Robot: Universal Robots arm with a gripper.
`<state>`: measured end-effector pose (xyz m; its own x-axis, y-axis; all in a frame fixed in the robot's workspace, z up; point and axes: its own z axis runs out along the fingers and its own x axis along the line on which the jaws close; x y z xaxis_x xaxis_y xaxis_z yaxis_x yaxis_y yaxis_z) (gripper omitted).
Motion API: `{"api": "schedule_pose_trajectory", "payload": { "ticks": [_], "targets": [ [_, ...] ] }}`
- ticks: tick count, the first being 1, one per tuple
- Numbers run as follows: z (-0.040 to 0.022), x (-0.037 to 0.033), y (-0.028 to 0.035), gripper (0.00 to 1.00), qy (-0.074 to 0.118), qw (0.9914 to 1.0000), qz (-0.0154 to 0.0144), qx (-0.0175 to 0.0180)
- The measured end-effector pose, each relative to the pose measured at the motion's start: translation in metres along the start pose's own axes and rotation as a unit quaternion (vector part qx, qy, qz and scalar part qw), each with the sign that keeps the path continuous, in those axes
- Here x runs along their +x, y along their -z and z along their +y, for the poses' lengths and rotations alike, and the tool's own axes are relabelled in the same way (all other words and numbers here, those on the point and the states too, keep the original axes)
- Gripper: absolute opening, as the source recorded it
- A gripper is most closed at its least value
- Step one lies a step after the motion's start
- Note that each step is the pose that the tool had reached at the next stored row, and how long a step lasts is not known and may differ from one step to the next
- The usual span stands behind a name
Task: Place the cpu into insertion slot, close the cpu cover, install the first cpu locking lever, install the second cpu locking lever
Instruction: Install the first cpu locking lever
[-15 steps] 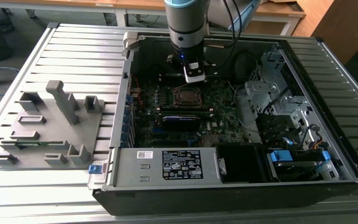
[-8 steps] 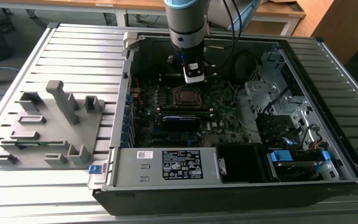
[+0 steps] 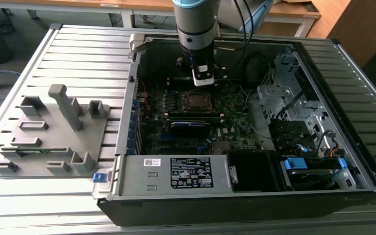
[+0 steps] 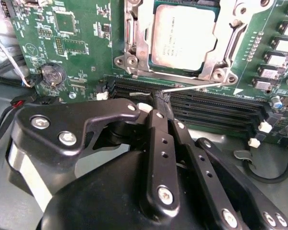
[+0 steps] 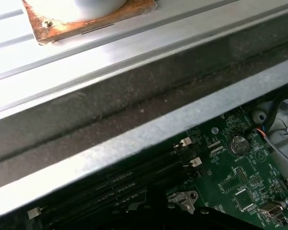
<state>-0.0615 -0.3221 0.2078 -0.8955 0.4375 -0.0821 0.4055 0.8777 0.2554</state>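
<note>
The cpu (image 4: 182, 36) lies grey side up in the insertion slot (image 3: 195, 101) on the green board. Over it the silver cpu cover (image 4: 138, 45) lies flat, and the chip shows through its window. A thin silver locking lever (image 4: 194, 86) runs along the socket's edge beside the memory slots. My gripper (image 4: 161, 98) has its black fingers (image 4: 156, 129) shut together, with the tips at the lever's free end. I cannot tell whether the lever is pinched between them. In the exterior view my gripper (image 3: 201, 83) hangs just behind the socket.
Black memory slots (image 4: 206, 109) lie under the fingertips, and a coin battery (image 4: 53, 74) sits nearby. The case wall (image 5: 134, 139) is close. A labelled power supply (image 3: 175, 172), a drive cage (image 3: 293, 105) and cables crowd the case. A grey fixture (image 3: 51, 132) lies outside.
</note>
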Motion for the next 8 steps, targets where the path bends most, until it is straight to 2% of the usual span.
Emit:
{"api": "schedule_pose_trajectory", "payload": {
  "ticks": [7,8],
  "targets": [
    [-0.0003,0.0001,-0.0013,0.11,-0.003,1.0,-0.0012,0.0007],
    [-0.0004,0.0002,-0.0017,0.11,-0.002,0.99999,-0.0027,0.0008]
  ]
}}
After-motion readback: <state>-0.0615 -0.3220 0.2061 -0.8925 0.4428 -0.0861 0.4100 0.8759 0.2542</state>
